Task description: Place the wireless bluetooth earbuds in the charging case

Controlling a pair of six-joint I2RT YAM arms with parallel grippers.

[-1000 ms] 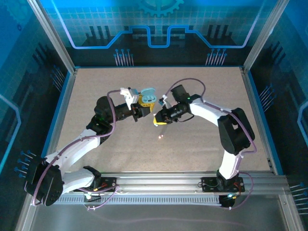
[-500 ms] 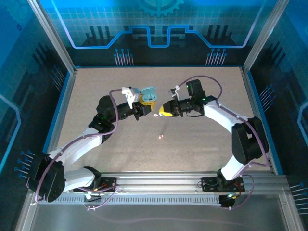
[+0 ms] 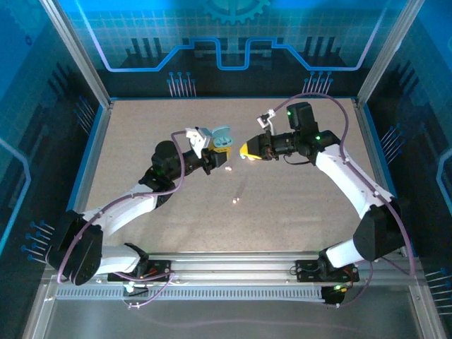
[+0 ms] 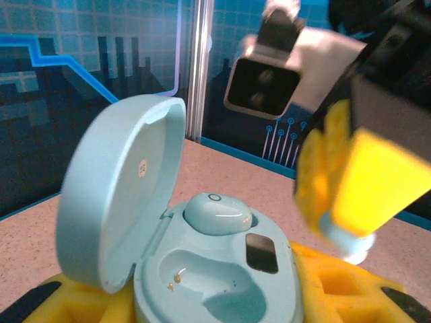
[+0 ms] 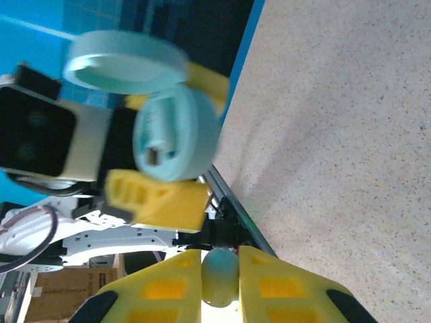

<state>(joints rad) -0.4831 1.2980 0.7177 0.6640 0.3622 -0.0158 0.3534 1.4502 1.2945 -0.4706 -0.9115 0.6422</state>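
Teal case [image 4: 225,286] open, earbud [image 5: 220,273] pinched

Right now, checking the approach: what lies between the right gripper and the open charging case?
Nothing: in the top external view, bare table separates the right gripper, shut on a teal earbud, from the charging case in the left gripper.

Worktop [image 3: 141,134]: beige, speckled, matte; thin blue border [image 3: 88,164] along sides. Back wall [image 3: 141,35] at 12 o'clock: bright blue grid panel, paler circuit lines, gear motif at top. Side walls [image 3: 35,106] at 9 and 3 o'clock: darker blue, same line pattern. Silver aluminium posts [image 3: 74,51] at 11 and 1 o'clock. Ribbed metal rail [image 3: 240,263] at 6 o'clock, grey plate [image 3: 233,318] below. Light cool, even.
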